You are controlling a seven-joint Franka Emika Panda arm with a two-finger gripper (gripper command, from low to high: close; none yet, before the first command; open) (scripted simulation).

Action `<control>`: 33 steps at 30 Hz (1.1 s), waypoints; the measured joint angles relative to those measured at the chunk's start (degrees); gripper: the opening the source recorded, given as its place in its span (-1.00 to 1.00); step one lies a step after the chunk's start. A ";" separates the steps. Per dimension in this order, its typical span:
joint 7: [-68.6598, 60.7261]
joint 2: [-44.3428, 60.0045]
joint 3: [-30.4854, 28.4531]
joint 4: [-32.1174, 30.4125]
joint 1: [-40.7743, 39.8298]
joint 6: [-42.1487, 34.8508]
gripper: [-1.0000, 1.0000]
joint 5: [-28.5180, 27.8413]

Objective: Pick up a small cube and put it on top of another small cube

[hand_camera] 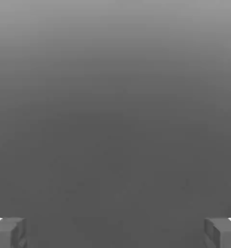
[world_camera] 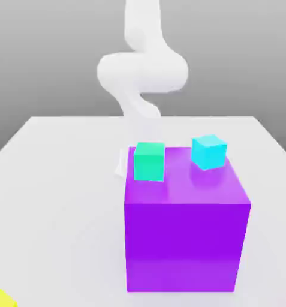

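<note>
Hand view is showing your gripper (hand_camera: 115,232) spread wide and holding nothing, so you are needing to reach the yellow cube (world_camera: 1,298) at the table's (world_camera: 55,180) near corner.

The scene is viewed from the front, slightly above, close to the big purple cube (world_camera: 184,240), facing the arm (world_camera: 142,66). The grey backdrop is faced at a distance from between the fingertips (hand_camera: 8,232).

The small cube (world_camera: 1,298), plain bright yellow and only partly visible, lies on the white table (world_camera: 55,180) at the near edge on the exterior view's left, well apart from the big purple cube (world_camera: 184,240), one corner pointing toward the far side.
</note>
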 joint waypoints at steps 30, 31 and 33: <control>4.22 62.89 -7.64 10.59 -15.10 12.53 0.00 5.66; 4.08 64.99 -7.63 10.95 -15.80 12.92 0.00 6.26; 3.67 69.16 -7.24 11.79 -16.81 14.88 0.00 7.29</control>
